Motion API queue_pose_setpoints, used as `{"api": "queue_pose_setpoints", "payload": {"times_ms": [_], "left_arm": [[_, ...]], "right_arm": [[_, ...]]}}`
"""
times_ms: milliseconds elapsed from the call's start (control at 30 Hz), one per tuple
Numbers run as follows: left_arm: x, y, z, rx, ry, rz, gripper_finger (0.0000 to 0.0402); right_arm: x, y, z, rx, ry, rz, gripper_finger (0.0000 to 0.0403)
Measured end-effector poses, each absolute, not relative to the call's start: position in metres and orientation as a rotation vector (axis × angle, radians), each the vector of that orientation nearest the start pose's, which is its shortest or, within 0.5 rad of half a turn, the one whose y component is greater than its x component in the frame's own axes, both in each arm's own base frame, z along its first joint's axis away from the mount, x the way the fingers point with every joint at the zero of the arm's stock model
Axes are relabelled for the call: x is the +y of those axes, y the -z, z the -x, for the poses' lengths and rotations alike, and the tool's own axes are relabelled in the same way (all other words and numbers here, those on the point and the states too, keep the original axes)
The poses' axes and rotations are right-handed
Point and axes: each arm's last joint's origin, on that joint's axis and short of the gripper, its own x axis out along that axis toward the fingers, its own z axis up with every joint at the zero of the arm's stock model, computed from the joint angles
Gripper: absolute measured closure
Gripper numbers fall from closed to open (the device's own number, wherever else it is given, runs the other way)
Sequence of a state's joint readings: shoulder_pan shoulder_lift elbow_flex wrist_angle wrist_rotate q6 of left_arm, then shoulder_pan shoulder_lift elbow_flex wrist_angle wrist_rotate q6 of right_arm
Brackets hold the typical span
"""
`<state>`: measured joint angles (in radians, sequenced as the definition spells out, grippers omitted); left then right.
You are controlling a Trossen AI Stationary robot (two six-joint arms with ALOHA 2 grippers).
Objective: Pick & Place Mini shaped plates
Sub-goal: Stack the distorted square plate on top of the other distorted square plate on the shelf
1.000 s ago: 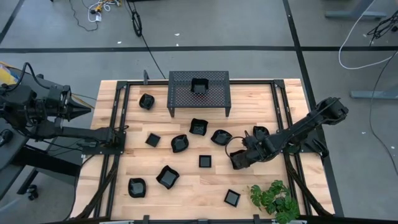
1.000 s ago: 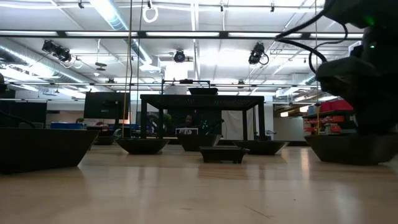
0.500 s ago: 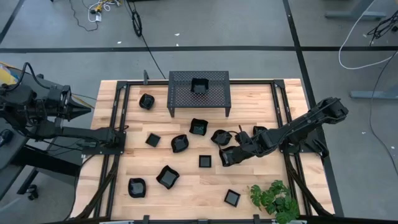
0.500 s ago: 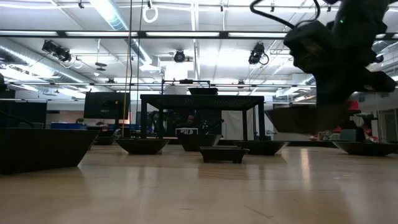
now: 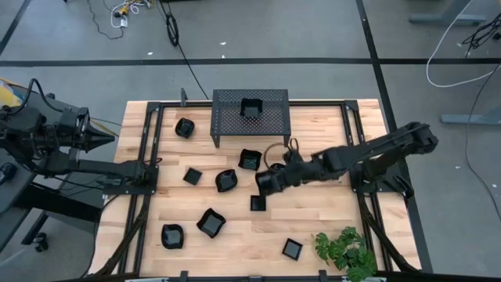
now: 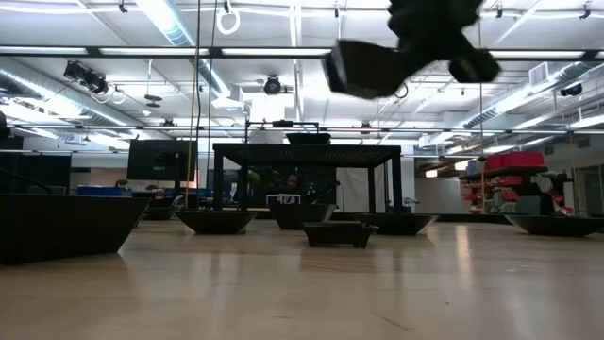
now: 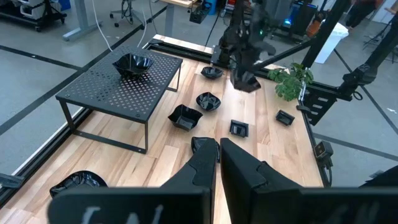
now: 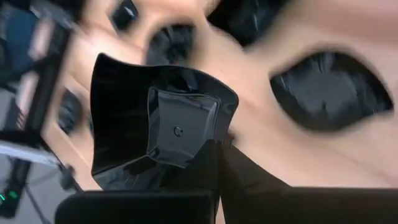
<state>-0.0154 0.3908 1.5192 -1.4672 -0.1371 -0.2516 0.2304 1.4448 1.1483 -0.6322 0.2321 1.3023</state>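
Mini shaped plate (image 8: 163,121), glossy black, seemingly square, pinched in right end effector (image 5: 264,182).

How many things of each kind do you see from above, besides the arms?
Small black plates: 10 in clear view, one held by the right gripper; its arm may hide more.
Metal stand: 1
Plant: 1
Total: 12

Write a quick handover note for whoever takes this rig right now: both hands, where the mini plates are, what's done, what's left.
Right hand: shut on a mini plate, carried in the air above mid-table.
Left hand: shut, empty, parked off the table's left edge.
Done: one plate sits on the perforated stand.
Left: set down the carried plate; roughly ten plates, such as the square one, lie on the table.
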Motion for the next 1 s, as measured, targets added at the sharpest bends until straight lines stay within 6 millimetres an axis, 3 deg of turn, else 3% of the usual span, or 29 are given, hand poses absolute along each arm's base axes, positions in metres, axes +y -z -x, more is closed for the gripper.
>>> {"api": "queue_pose_setpoints", "payload": {"times_ms": [233,400,733,1000], "left_arm": [[0.005,-0.419,0.082,0.321,-0.162,0.223,0.0376],[0.005,-0.419,0.082,0.321,-0.162,0.223,0.0376],[0.005,-0.419,0.082,0.322,-0.162,0.223,0.0376],[0.005,-0.419,0.082,0.322,-0.163,0.223,0.0376]], "right_arm": [[0.033,-0.311,-0.305,0.613,0.589,-1.036,0.0399],[0.016,-0.326,-0.322,0.56,0.597,-1.019,0.04],[-0.024,-0.337,-0.348,0.484,0.655,-1.004,0.04],[-0.055,-0.342,-0.351,0.39,0.716,-1.071,0.04]]}}
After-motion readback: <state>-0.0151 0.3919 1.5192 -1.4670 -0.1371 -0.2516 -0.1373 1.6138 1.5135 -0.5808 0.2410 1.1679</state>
